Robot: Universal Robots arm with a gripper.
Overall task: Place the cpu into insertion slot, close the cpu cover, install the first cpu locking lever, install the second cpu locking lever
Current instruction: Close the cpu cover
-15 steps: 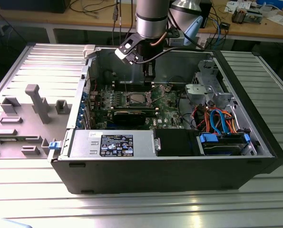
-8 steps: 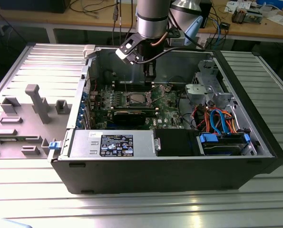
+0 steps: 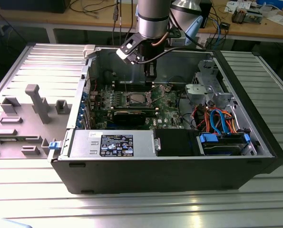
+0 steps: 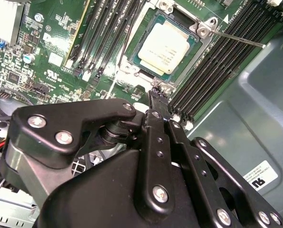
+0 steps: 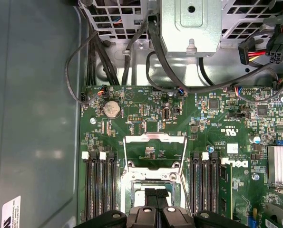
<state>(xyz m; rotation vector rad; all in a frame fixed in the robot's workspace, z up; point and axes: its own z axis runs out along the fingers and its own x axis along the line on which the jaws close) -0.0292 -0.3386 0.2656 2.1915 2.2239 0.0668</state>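
We see a black open-sided computer case (image 3: 155, 175) lying on a ribbed aluminium table (image 3: 141, 211). Against its near wall sits a silver power supply box (image 3: 112, 145). Toward the exterior view's right, a blue drive caddy (image 3: 224, 142) lies below orange and blue cables (image 3: 217, 118). Grey plastic fixture blocks (image 3: 36, 102) stand outside, at the exterior view's left. In the first wrist view we find a round silver coin battery (image 5: 112, 109), long black memory slots (image 5: 99, 185) and a perforated grey metal drive cage (image 5: 191, 23).

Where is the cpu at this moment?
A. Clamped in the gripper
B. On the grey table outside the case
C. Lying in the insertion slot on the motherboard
C: in the second wrist view the cpu lies flat, silver top up, in the insertion slot, and the gripper sits beside the socket, off the chip.
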